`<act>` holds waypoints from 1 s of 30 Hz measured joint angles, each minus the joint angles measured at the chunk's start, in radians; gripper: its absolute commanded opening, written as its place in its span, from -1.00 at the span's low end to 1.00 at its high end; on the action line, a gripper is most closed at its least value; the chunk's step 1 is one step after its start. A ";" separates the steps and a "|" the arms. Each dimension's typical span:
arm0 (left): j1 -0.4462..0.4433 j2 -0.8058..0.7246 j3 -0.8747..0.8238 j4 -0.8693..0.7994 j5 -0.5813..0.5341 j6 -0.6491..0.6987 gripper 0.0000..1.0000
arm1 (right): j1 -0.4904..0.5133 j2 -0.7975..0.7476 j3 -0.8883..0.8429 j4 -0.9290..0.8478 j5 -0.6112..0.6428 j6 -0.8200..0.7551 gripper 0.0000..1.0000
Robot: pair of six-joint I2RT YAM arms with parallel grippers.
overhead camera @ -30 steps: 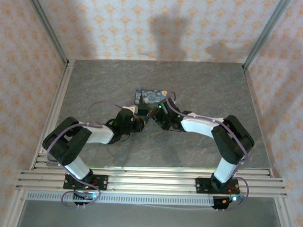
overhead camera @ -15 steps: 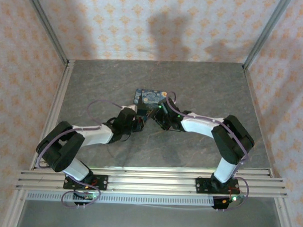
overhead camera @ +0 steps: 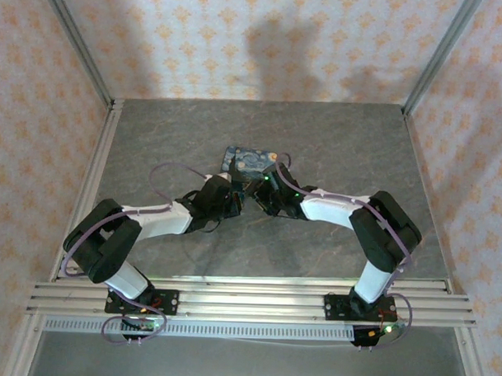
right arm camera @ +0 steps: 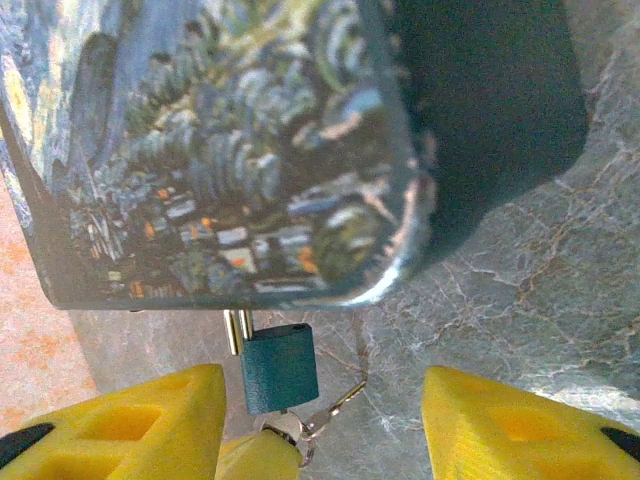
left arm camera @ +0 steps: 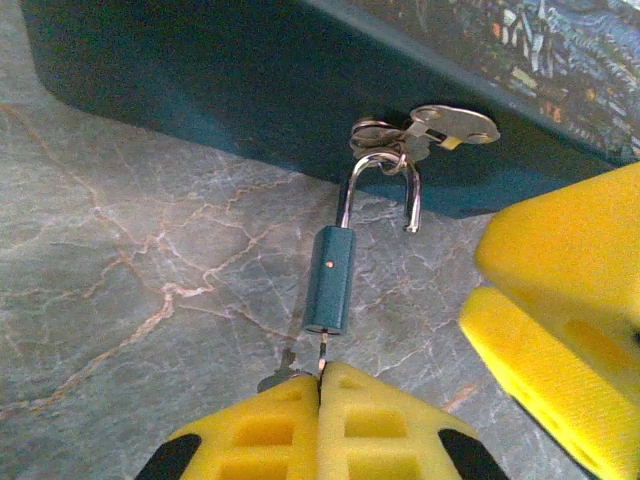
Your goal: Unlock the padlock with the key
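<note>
The padlock (left arm camera: 330,280) is a small teal lock hanging from the hasp of the blue swirl-painted box (left arm camera: 200,80). One leg of its silver shackle (left arm camera: 383,185) stands free of the body. The thin silver key (left arm camera: 324,352) sits in the keyhole at the lock's base, and my left gripper (left arm camera: 322,378) is shut on it. In the right wrist view the padlock (right arm camera: 278,368) lies between the spread fingers of my open right gripper (right arm camera: 320,430), touching neither. From above, both grippers (overhead camera: 237,198) (overhead camera: 256,191) meet at the box's near edge.
A key ring with a spare key (right arm camera: 335,405) dangles under the lock. My right gripper's yellow fingers (left arm camera: 560,270) crowd the right of the left wrist view. The box (overhead camera: 250,161) sits mid-table on grey stone (overhead camera: 335,141), with metal rails (overhead camera: 247,299) at the near edge.
My left arm has shifted only slightly, keeping its gripper at the box's near edge. The right arm has stayed still.
</note>
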 measured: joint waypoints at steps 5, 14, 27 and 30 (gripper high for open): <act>0.035 0.042 -0.001 0.047 0.082 -0.034 -1.00 | 0.000 0.021 -0.020 0.064 -0.018 0.019 0.12; 0.115 0.064 -0.015 0.137 0.209 -0.110 -1.00 | 0.000 0.026 -0.087 0.165 -0.006 0.054 0.24; 0.100 0.031 -0.016 0.090 0.130 -0.079 -1.00 | 0.000 -0.015 -0.048 0.056 0.033 0.058 -0.26; 0.067 0.024 -0.015 0.076 0.067 -0.087 -0.99 | 0.000 -0.016 -0.015 -0.005 0.042 0.034 -0.28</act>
